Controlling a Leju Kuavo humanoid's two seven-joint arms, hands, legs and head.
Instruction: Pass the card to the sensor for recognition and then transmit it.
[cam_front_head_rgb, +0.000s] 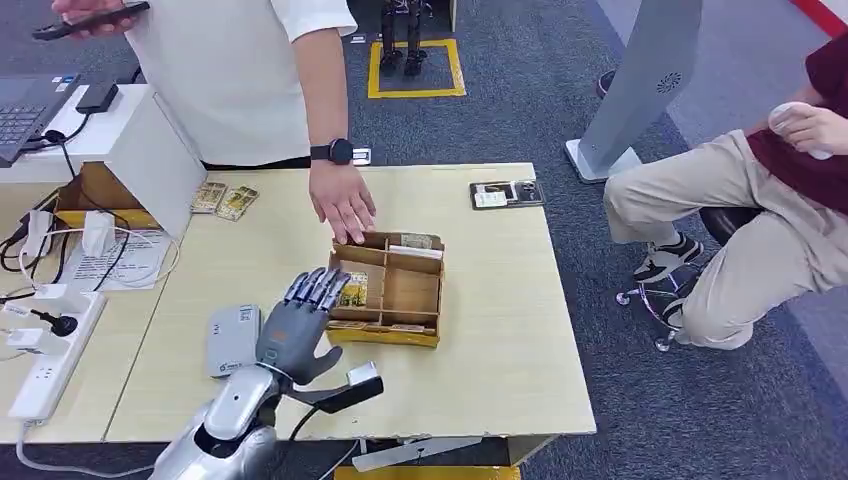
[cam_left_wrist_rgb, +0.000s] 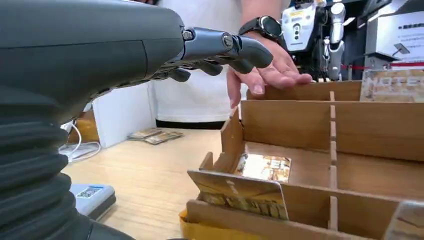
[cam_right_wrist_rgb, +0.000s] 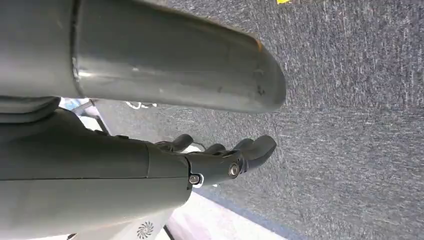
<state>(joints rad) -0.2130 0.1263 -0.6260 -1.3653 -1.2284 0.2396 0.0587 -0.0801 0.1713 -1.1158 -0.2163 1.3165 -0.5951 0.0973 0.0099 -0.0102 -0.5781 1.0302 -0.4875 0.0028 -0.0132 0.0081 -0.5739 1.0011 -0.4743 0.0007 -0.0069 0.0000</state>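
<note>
While the left hand (cam_front_head_rgb: 300, 325) hovers with its fingers spread and nothing in them, its dark fingertips reach over the near left corner of the divided box (cam_front_head_rgb: 420, 300). That box is brown cardboard, flat and rectangular, cut by thin upright walls into several open compartments. One card (cam_front_head_rgb: 352, 289) lies flat in a left compartment, glossy with a gold and brown print; in the left wrist view a second card (cam_left_wrist_rgb: 240, 192) leans tilted against the box's near wall, and a third (cam_front_head_rgb: 415, 241) stands in a far compartment. A person's hand (cam_front_head_rgb: 342, 203), with one black watch on its wrist, rests its fingertips on the far left rim of the box.

One sensor (cam_front_head_rgb: 232, 340), a flat grey slab with rounded corners and a small label, lies on the pale wood-grain table (cam_front_head_rgb: 500, 370) just left of the robot's hand. Two more printed cards (cam_front_head_rgb: 224, 200) lie side by side near the far edge, and a dark phone (cam_front_head_rgb: 507, 193) sits at the far right edge. One white power strip (cam_front_head_rgb: 50, 360) lies at the left.

The right hand (cam_right_wrist_rgb: 225, 155) hangs above grey, coarse carpet (cam_right_wrist_rgb: 350, 125), its dark fingers open, nearly straight and holding nothing.
</note>
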